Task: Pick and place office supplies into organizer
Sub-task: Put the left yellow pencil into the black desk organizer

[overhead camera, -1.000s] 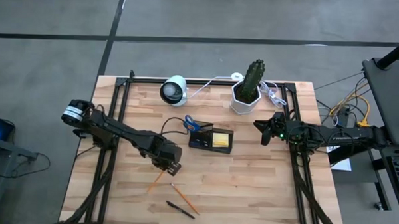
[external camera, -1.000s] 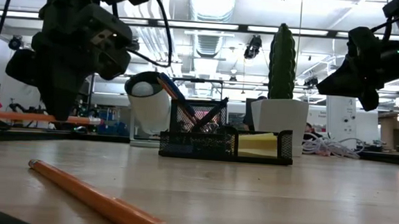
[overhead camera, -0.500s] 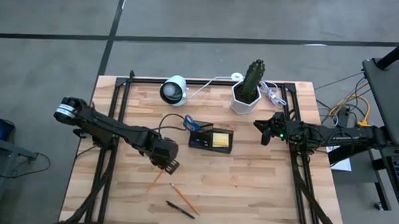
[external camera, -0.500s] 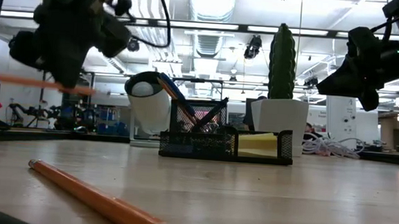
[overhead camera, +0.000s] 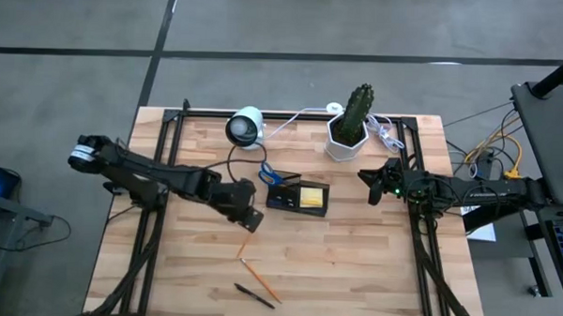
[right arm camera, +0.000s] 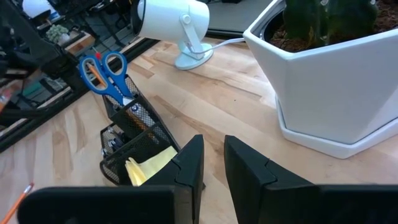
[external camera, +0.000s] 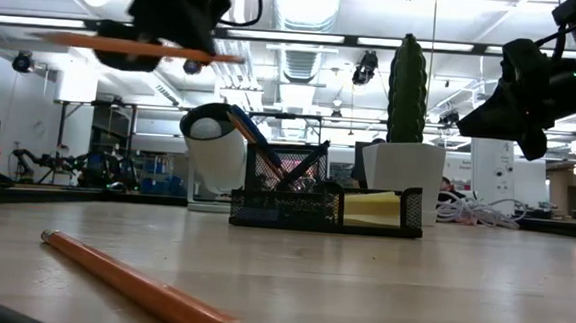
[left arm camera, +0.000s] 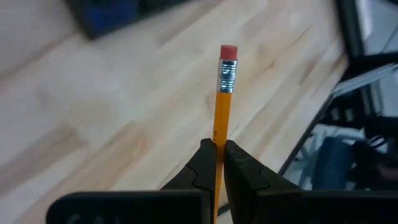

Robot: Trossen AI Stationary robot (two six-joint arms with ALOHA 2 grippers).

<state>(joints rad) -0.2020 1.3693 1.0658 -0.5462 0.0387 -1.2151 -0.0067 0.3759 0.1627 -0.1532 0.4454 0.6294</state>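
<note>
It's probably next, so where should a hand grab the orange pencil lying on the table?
Take the orange pencil on the half clear of the black pen, from straight above with fingers across it; it lies flat and thin.

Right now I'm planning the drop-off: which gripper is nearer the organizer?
Left. The left gripper, holding an orange pencil, hovers just beside the organizer; the right gripper waits farther off on the opposite side.

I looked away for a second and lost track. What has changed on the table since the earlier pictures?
The left gripper, shut on an orange pencil, has raised it higher and carried it toward the organizer. The right gripper, the second orange pencil and the black pen stayed put.
</note>
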